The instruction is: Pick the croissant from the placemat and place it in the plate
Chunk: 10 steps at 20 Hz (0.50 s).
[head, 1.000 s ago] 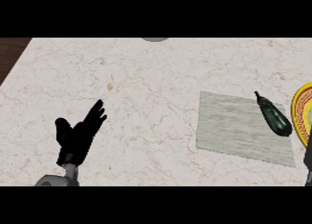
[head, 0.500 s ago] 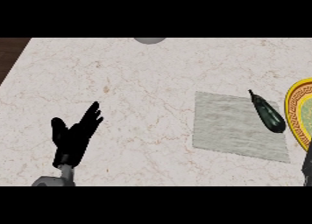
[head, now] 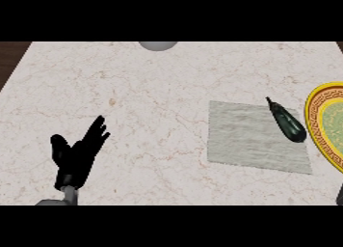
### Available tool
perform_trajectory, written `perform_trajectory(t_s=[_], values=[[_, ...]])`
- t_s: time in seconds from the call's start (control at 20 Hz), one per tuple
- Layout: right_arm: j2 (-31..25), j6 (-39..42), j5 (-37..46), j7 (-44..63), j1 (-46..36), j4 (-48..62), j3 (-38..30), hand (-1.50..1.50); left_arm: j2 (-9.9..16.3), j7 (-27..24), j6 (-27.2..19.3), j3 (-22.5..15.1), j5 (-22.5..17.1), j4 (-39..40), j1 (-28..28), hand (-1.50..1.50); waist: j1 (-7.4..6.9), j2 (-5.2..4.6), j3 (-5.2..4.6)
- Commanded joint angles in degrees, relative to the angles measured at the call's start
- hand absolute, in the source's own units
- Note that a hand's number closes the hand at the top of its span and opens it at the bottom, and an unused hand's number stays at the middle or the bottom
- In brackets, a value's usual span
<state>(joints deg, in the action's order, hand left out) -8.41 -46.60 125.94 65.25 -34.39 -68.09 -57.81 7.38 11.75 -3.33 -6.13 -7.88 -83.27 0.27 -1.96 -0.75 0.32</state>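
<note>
left hand [head: 76, 153] rests open near the left, fingers up. right hand: only a sliver of arm at the near right edge, can't tell its state. dark eggplant-like item [head: 286, 121], no croissant, on mat [head: 253, 137]'s far right edge, just beside plate [head: 317, 120].

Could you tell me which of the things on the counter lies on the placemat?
The dark, long object lies along the grey placemat's right edge; the yellow-rimmed plate sits beside it on the counter.
</note>
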Motion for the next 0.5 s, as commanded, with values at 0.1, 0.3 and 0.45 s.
perform_trajectory(t_s=[0.1,0.3,0.45], values=[[-0.3,-3.7,-10.0,8.4,-2.0,6.2,-9.0,1.50,-1.4,0.7,-1.6,0.4,0.2,1.8,-1.0,0.00,1.40,0.13,-0.09],[-3.7,-3.0,-21.8,1.2,-2.3,16.5,-11.5,-1.50,-0.3,1.7,-1.2,0.0,0.9,0.8,-0.1,0.00,1.59,0.42,-0.08],[-7.9,-13.1,-30.2,-5.8,-0.5,25.6,-10.5,-1.50,0.2,0.8,-0.4,1.7,0.1,3.3,-1.6,0.00,1.46,0.20,-0.08]])
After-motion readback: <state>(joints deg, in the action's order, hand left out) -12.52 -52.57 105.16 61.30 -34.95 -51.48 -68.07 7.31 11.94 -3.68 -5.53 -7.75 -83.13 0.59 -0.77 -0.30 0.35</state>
